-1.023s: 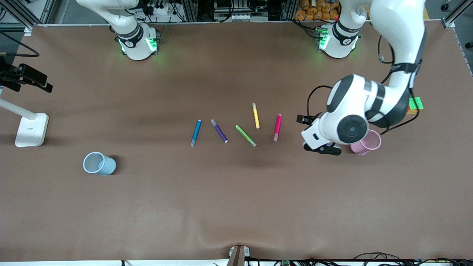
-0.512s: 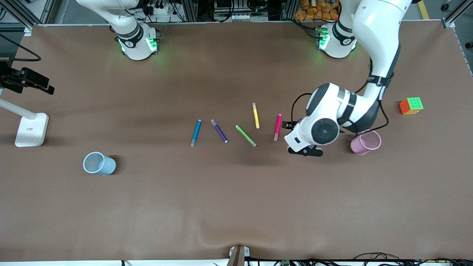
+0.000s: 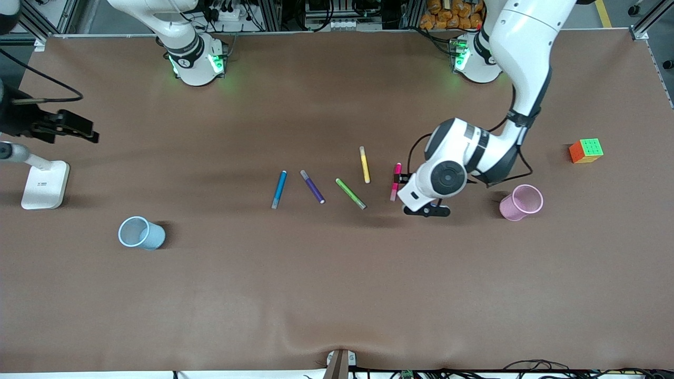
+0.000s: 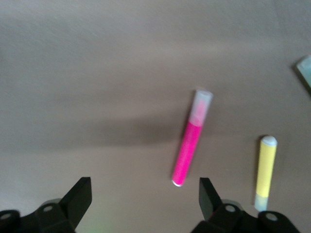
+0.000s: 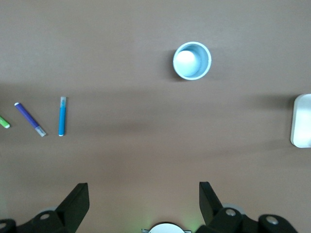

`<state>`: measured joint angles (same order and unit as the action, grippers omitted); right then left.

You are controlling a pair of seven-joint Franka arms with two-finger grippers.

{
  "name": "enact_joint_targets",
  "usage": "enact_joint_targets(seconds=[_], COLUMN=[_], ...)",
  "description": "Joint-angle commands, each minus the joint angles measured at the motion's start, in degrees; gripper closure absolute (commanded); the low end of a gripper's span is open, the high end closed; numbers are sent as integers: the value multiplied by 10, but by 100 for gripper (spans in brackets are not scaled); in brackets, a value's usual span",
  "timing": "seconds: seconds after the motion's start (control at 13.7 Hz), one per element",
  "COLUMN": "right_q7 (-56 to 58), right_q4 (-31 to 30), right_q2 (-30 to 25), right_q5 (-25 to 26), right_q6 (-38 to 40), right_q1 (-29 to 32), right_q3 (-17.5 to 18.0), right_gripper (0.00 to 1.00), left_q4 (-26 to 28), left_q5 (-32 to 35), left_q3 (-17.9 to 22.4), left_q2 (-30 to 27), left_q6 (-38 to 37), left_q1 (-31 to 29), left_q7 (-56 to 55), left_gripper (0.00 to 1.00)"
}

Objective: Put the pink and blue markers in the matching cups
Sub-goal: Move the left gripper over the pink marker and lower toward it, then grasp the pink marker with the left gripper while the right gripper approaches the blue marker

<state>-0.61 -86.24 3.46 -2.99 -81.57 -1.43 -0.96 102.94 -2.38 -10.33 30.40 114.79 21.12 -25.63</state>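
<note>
The pink marker [image 3: 394,190] [image 4: 191,145] lies flat on the table, among other pens. My left gripper [image 3: 403,179] [image 4: 145,196] hangs open about a hand's width above the table at the marker's magenta end, touching nothing; the marker's tip lies close to one finger. The pink cup [image 3: 521,202] stands upright toward the left arm's end. The blue marker [image 3: 279,189] [image 5: 62,116] lies toward the right arm's end of the row. The blue cup [image 3: 141,233] [image 5: 192,60] stands upright, nearer the front camera. My right gripper [image 5: 144,194] waits open and empty, high over the table between its base and the blue cup.
A purple marker [image 3: 313,187], a green marker [image 3: 350,193] and a yellow marker [image 3: 364,165] [image 4: 266,170] lie between the blue and pink ones. A colour cube [image 3: 586,150] sits near the left arm's end. A white stand [image 3: 45,184] is at the right arm's end.
The left arm has swung from over the pink cup toward the pink marker, uncovering the cup and the colour cube. Its gripper stays open.
</note>
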Motion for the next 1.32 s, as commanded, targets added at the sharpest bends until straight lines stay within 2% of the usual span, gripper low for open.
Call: enact_joint_targets(seconds=[0.0, 0.29, 0.44, 0.95, 1.24], right_q7=[-5, -5, -20, -214, -241], right_q4=[8, 8, 8, 8, 7], right_q2=[15, 38, 51, 114, 164], right_q5=[-6, -5, -6, 1, -7], right_q6=[-1, -3, -24, -89, -143], right_q1=[-17, -54, -69, -156, -178], right_q3=[-1, -1, -1, -2, -1], right_gripper=[0, 0, 0, 0, 0], left_q4=[14, -11, -22, -56, -57], left_q5=[0, 39, 68, 72, 73], left_q3=[4, 4, 3, 3, 3], left_q2=[-2, 34, 52, 87, 96], left_q6=[24, 45, 45, 48, 62], left_q1=[30, 34, 44, 51, 58], left_q7=[-23, -13, -12, -11, -4], left_gripper=[6, 12, 33, 34, 42])
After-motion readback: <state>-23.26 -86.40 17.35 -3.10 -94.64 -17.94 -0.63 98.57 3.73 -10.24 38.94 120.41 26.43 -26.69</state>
